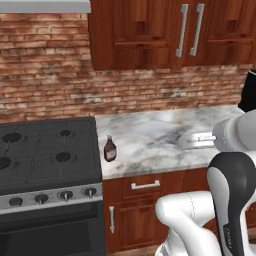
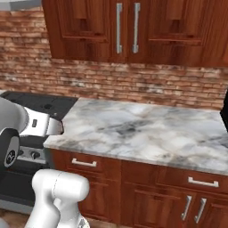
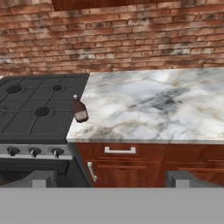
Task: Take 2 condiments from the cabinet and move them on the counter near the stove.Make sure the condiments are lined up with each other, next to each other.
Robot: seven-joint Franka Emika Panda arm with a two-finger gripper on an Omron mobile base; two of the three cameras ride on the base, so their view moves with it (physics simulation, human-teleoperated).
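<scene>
A dark maroon bottle point(image 1: 110, 149) with a pale label and a pale cap is seen standing upright on the marble counter point(image 1: 160, 135), right at the counter's left edge and just beside the black stove point(image 1: 47, 150). In the hand view the bottle point(image 3: 79, 109) is placed beyond the finger tips point(image 3: 41, 178), nearer to the left tip than to the right one and well apart from both, with nothing touching it. The counter is a white-grey slab with brownish veins; the stove carries four burners and a silver strip of round knobs. The reddish-brown wall cabinet point(image 1: 150, 32) is mounted above the counter, though its shelf niche cannot be made out with certainty.
</scene>
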